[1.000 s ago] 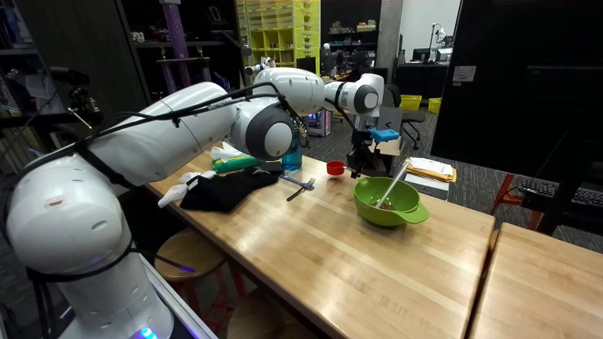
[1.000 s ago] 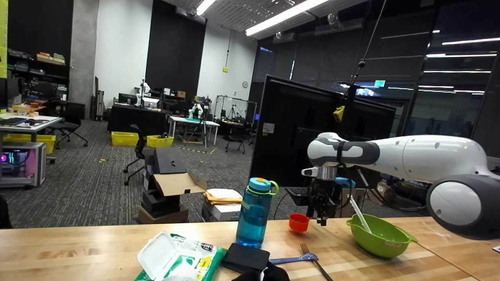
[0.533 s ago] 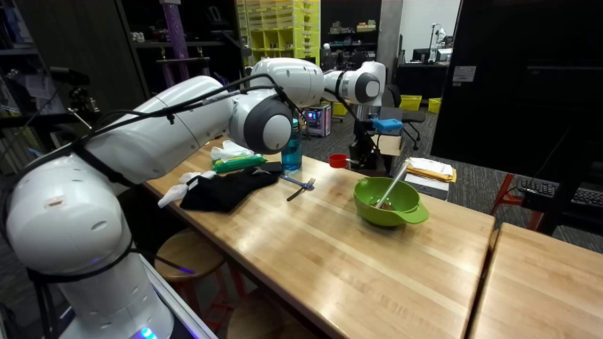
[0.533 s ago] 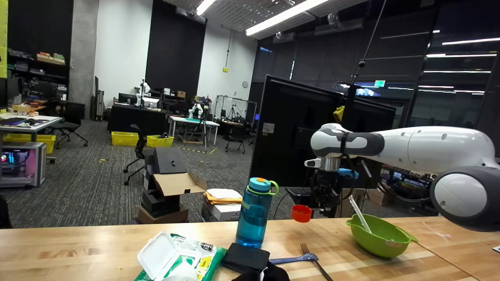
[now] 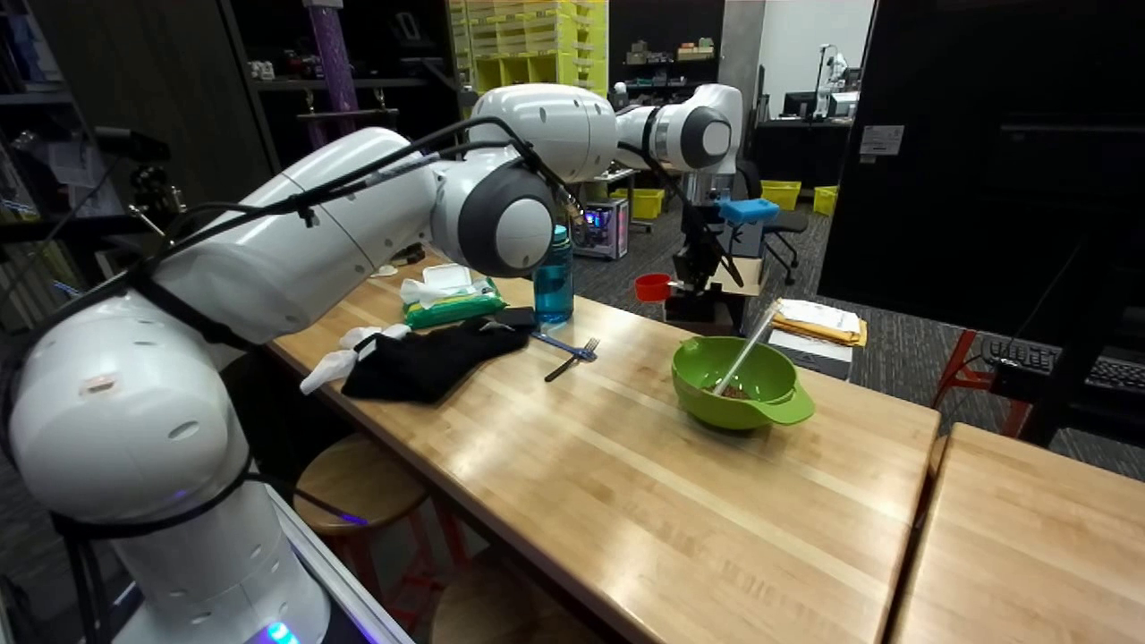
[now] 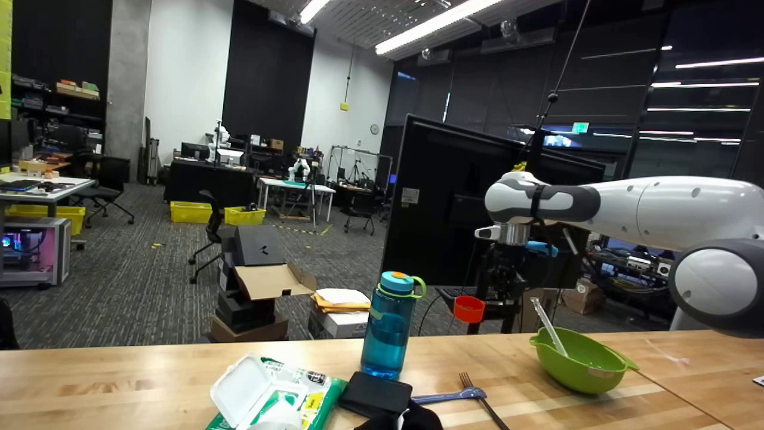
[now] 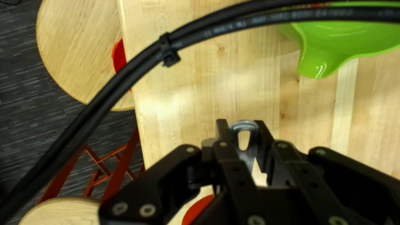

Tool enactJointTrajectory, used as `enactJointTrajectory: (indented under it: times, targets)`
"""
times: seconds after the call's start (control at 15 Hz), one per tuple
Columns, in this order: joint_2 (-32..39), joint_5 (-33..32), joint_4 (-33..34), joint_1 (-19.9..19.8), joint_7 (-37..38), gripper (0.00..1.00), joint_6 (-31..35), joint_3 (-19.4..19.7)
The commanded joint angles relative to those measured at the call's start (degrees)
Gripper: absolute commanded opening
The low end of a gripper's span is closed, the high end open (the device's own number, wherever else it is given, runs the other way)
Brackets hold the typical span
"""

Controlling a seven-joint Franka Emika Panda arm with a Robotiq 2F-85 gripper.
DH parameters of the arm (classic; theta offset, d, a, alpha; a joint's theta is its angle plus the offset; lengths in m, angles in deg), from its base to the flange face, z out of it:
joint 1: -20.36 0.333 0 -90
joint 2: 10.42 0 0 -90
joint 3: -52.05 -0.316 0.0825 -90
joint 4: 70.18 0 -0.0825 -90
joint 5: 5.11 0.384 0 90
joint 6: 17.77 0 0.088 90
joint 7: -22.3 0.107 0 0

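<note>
My gripper [image 7: 240, 124] is shut on the grey metal handle [image 7: 250, 156] of a red measuring cup. The handle's slotted end shows between the two fingertips in the wrist view. In both exterior views the red measuring cup [image 5: 653, 287] hangs in the air above the table's far side, off to one side of the fingers; whether it holds anything I cannot tell. Only a slice of the cup [image 7: 197, 210] shows in the wrist view, the rest hidden behind the gripper. Nearby, lower down, stands a green bowl [image 5: 711, 411] with a clear-handled utensil [image 5: 750, 353] leaning in it and reddish-brown bits at its bottom.
On the wooden table lie a fork [image 5: 562, 368], a blue utensil [image 6: 441, 397], a black cloth [image 5: 429, 362], a black wallet-like item [image 6: 375, 394] and a green wipes pack [image 5: 452, 310]. A tall blue bottle [image 6: 391, 325] stands upright. Boxes with envelopes [image 5: 818, 322] sit beyond the table edge.
The gripper has risen with the red cup, lifting it off the table and shifting slightly to the right in both exterior views. The bowl and the other table items have stayed put.
</note>
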Motion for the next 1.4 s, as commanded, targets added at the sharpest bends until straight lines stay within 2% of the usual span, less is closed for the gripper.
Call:
enactJointTrajectory:
  times: [0.0, 0.8, 1.13, 1.33]
  targets:
    - [-3.6, -0.5, -2.9, -0.7, -0.3, 0.06, -0.5, 0.5]
    - [-8.0, -0.3, -6.1, -4.0, 0.5, 0.06, 0.7, 0.6]
    - [-12.2, -0.1, -12.2, -5.4, 1.1, 0.06, 2.5, 0.6]
    - [-16.2, 0.1, -19.1, -6.4, 1.6, 0.06, 5.4, 0.5]
